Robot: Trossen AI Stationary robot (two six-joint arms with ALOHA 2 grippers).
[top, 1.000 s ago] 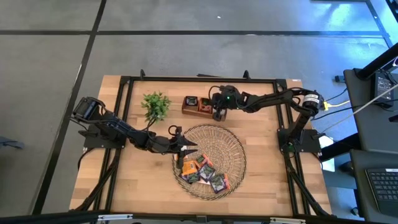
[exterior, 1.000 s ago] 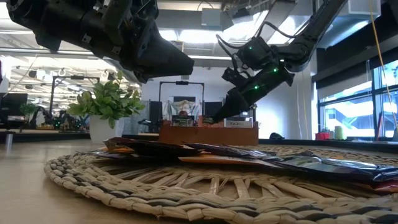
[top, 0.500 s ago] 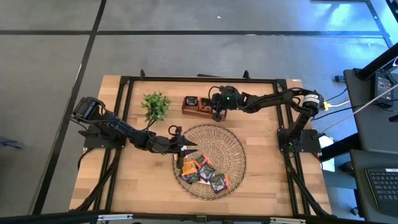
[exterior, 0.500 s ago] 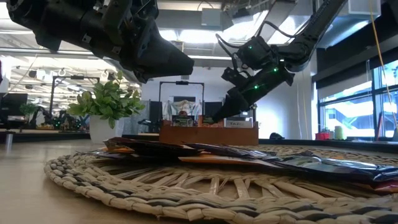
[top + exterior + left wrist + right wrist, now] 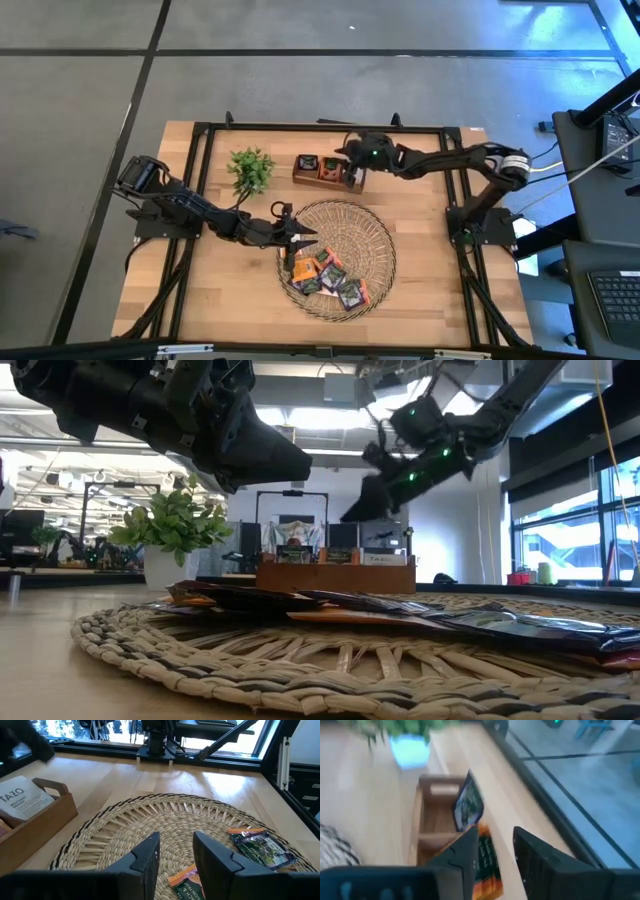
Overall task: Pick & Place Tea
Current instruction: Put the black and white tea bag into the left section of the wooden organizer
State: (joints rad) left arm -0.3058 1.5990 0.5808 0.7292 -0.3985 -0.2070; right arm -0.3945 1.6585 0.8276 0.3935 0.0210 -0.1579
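Several tea sachets point(image 5: 325, 275) in orange and dark wrappers lie flat on the near part of the round woven tray point(image 5: 378, 228). My left gripper point(image 5: 298, 238) hovers open over the tray's left edge, and the sachets point(image 5: 257, 846) lie just beyond its fingertips. My right gripper point(image 5: 353, 176) hangs open above the right end of the brown wooden box point(image 5: 322, 172). In the box, a dark sachet point(image 5: 469, 806) stands on edge and an orange one point(image 5: 486, 862) leans below the fingers. A white sachet point(image 5: 20, 799) stands in one end compartment.
A small green plant point(image 5: 250, 168) in a white pot stands left of the box. A black frame point(image 5: 200, 130) borders the table on the far, left and right sides. Bare wood lies between the tray and the near edge.
My right gripper has risen away from the box's right end and now hangs well above it; the sachets in the box stay where they were. My left gripper has kept still over the tray's edge.
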